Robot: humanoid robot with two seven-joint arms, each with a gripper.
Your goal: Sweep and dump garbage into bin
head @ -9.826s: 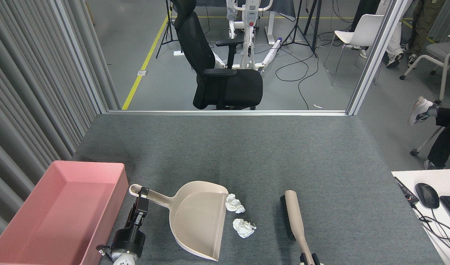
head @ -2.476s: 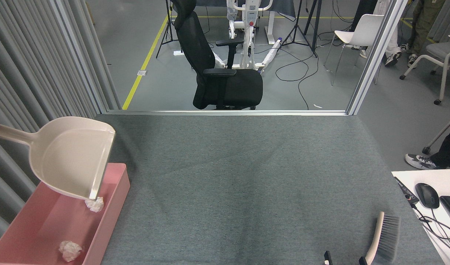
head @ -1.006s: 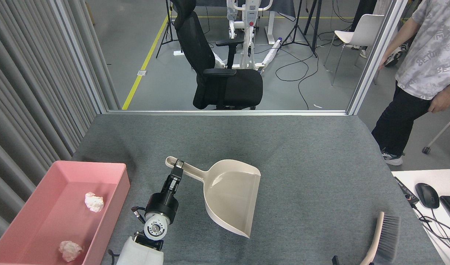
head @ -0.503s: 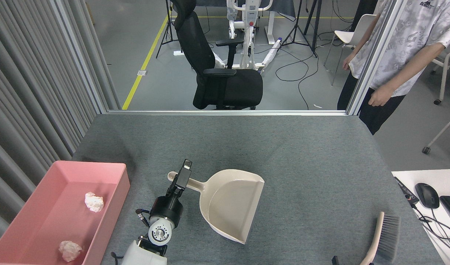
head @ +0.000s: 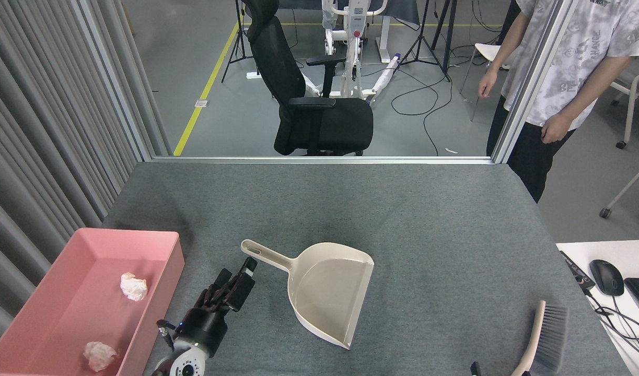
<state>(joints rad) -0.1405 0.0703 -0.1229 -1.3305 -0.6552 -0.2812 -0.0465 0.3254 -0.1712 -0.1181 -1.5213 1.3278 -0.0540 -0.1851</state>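
- Currently both garbage wads (head: 134, 286) (head: 100, 355) lie inside the bin (head: 157, 240), lower left of the frame.
- Left end effector (head: 238, 282) is open, empty, just beside the dustpan (head: 324, 292) handle.
- Right end effector: just visible at the bottom edge; brush (head: 546, 334) at lower right.
- Risk: a careless retreat could knock the handle, sliding the dustpan across the table (head: 403, 209).

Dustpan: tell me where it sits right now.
In the head view the dustpan lies flat on the grey table, centre-front, right of the pink bin, its handle just beyond the open left gripper.
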